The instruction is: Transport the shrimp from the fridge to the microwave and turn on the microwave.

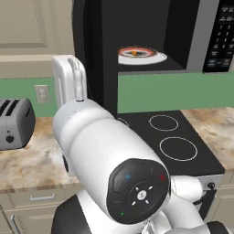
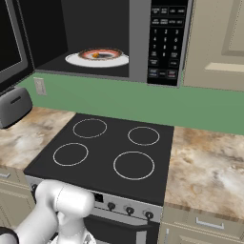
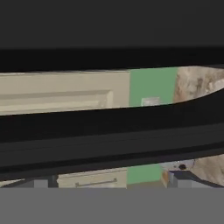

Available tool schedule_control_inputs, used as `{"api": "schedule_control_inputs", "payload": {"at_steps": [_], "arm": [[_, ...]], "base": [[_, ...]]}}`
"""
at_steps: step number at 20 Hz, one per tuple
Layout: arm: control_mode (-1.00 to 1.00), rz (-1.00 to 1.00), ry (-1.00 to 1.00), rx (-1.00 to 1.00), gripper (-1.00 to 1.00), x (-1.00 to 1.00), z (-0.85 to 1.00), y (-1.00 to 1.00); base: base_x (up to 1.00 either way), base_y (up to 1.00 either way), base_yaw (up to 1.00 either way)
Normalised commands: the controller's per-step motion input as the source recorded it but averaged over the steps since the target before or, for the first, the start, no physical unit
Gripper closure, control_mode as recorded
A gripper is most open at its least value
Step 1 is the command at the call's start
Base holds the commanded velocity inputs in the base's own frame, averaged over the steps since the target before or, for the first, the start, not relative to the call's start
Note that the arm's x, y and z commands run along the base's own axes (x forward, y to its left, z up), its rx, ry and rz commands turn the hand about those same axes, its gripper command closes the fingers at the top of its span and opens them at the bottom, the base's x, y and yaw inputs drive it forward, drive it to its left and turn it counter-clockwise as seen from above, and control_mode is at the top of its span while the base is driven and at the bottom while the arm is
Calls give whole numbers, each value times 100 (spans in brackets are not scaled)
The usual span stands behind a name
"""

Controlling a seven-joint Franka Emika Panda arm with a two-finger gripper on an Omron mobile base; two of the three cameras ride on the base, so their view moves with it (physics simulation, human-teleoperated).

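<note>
The microwave (image 1: 221, 36) (image 2: 164, 43) hangs over the stove with its door (image 1: 93, 50) (image 2: 9, 43) swung open to the left. Inside, the small orange shrimp (image 1: 134, 53) (image 2: 96, 55) lies on a round plate (image 1: 155, 58) (image 2: 71, 59) in the middle of the cavity. My gripper (image 3: 109, 183) is open, its fingertips (image 3: 41, 183) wide apart with nothing between them. In the hand view the door's black edge (image 3: 109, 135) crosses close in front of the gripper. The fridge is out of view.
A black stovetop (image 1: 173, 141) (image 2: 109, 147) with ring burners lies under the microwave, with marbled counter on both sides. A silver toaster (image 1: 13, 123) (image 2: 14, 107) stands at the left, below a wall outlet (image 1: 42, 93) (image 2: 40, 86). Beige cabinets flank the microwave.
</note>
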Motion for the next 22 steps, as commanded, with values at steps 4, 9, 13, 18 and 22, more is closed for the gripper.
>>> {"api": "schedule_control_inputs", "payload": {"at_steps": [4,9,13,18,22], "arm": [[-100,-13,-4,0,-100,4,0,-16],[-100,-12,-3,0,-100,2,0,-25],[-100,-15,0,1,-100,0,0,-51],[-100,-15,0,2,-100,1,0,-55],[-100,-15,0,1,-100,10,0,-54]], "base": [[0,0,0],[0,0,0],[0,0,0],[0,0,0],[0,0,0]]}}
